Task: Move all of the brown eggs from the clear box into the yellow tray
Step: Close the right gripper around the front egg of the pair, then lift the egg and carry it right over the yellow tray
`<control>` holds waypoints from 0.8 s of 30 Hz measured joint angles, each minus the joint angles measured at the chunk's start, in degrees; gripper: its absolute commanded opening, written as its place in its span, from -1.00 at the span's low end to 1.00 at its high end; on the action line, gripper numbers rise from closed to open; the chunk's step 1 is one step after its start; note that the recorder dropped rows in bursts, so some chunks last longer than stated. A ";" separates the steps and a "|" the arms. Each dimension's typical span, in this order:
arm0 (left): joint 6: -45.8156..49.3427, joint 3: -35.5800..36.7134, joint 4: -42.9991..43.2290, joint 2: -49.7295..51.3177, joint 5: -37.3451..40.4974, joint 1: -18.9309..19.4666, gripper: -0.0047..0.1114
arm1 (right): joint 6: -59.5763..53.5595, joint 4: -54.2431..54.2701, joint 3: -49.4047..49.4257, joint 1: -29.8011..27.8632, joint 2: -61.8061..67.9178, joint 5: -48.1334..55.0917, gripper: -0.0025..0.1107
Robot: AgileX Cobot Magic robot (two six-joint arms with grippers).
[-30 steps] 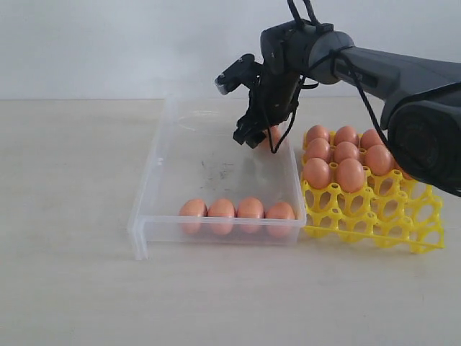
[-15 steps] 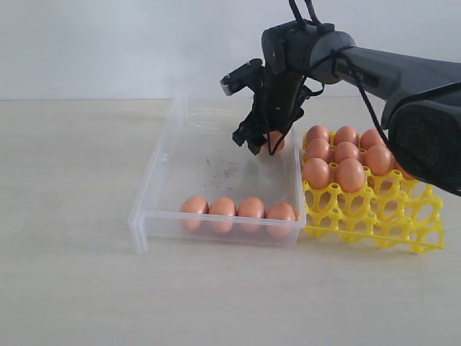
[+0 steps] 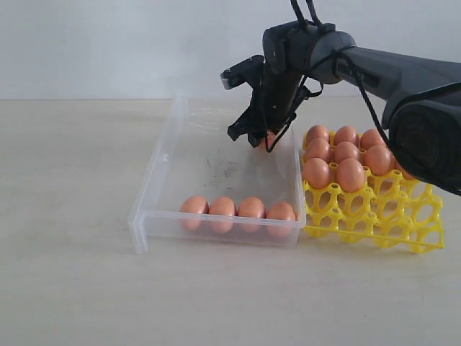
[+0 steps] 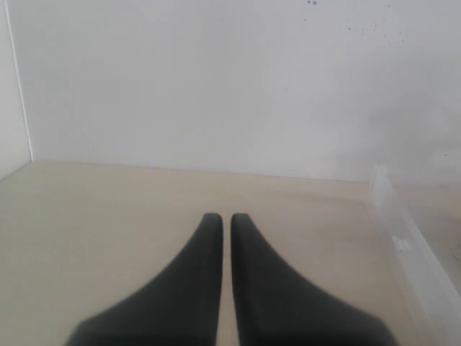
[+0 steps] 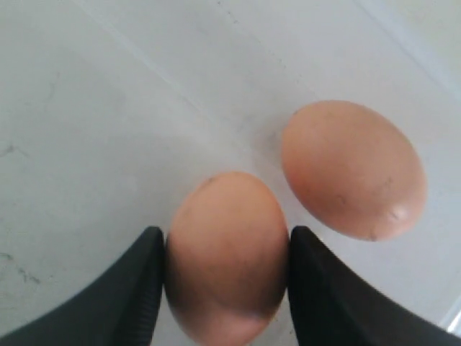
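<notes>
Right gripper [image 5: 227, 241] is clasping a brown egg [image 5: 227, 270] by its sides, long axis running along the fingers, above the clear box [image 3: 155, 184]. The yellow tray [image 3: 374, 216] is waiting at four o'clock. Left gripper [image 4: 220, 220] is sitting pinched closed and empty.

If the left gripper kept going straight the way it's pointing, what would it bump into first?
Probably nothing nearby. The shut left gripper points across the beige table toward the plain white wall, which it would likely meet first; how far away is unclear. The clear plastic box lies off to one side.
</notes>
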 measured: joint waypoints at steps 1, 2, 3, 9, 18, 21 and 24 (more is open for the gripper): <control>0.00 0.00 0.00 0.00 0.00 0.00 -0.85 | 0.32 0.48 0.00 0.00 0.00 -0.55 -0.96; 0.00 0.00 0.00 0.00 0.00 0.00 -0.85 | 0.80 0.89 0.00 0.00 0.00 -1.51 -0.96; 0.00 0.00 0.00 0.00 0.00 0.00 -0.85 | 1.22 1.27 0.00 0.00 0.00 -2.74 -0.96; 0.00 0.00 0.00 0.00 0.00 0.00 -0.85 | 1.37 7.87 3.86 0.00 0.00 -14.24 -0.96; 0.00 0.00 0.00 0.00 0.00 0.00 -0.85 | -5.17 14.08 26.98 0.00 -3.93 -53.60 -0.96; 0.00 0.00 0.00 0.00 0.00 0.00 -0.85 | -5.02 14.01 37.42 0.11 -5.64 -69.24 -0.96; 0.00 0.00 0.00 0.00 0.00 0.00 -0.85 | -0.70 9.89 47.07 0.00 -7.51 -85.55 -0.96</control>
